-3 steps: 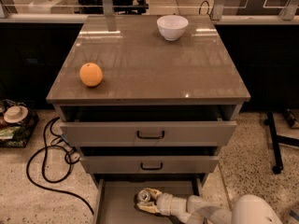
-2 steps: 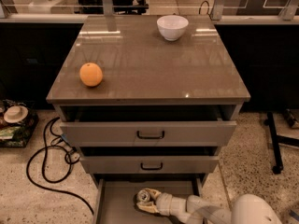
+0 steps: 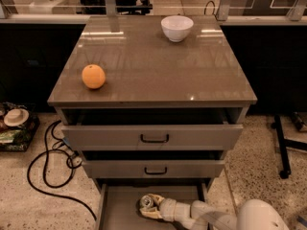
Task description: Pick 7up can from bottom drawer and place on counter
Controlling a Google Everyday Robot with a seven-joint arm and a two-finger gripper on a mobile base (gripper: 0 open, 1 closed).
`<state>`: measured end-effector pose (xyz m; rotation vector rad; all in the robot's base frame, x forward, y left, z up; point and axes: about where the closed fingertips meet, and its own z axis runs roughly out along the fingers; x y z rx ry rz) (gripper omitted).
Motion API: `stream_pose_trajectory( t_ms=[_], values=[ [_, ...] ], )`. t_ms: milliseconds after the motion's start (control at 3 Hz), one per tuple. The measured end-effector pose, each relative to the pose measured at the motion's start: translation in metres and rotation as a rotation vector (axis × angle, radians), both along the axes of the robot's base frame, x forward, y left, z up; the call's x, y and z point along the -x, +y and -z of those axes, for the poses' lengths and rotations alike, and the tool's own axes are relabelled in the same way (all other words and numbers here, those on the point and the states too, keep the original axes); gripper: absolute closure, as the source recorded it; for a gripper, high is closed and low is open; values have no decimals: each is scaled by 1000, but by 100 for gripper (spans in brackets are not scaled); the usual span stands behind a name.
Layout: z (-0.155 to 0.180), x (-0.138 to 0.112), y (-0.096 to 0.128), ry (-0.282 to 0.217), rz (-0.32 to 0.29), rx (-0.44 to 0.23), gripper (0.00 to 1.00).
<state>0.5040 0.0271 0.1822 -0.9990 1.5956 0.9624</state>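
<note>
Gripper at can in bottom drawer — grip: cannot tell; lift may clip can on middle drawer.

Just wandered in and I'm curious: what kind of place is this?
Probably a lab or office test space: loose cables on a speckled floor, a freestanding drawer cabinet. The robot's gripper is down in the bottom drawer at the 7up can.

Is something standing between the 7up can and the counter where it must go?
Yes. The tool is at the 7up can in the bottom drawer. Above, the two upper drawers stand partly pulled out, so the can probably must come forward past their fronts. The counter holds an orange and a white bowl.
</note>
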Motion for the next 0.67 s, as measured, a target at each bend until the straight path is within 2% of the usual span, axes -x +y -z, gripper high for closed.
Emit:
stream_pose_trajectory(
  t_ms=[333,667],
  values=[
    [-7,1,1,-1,-9,6,100],
    [-35,7,-4,-28,-15,39,100]
  ],
)
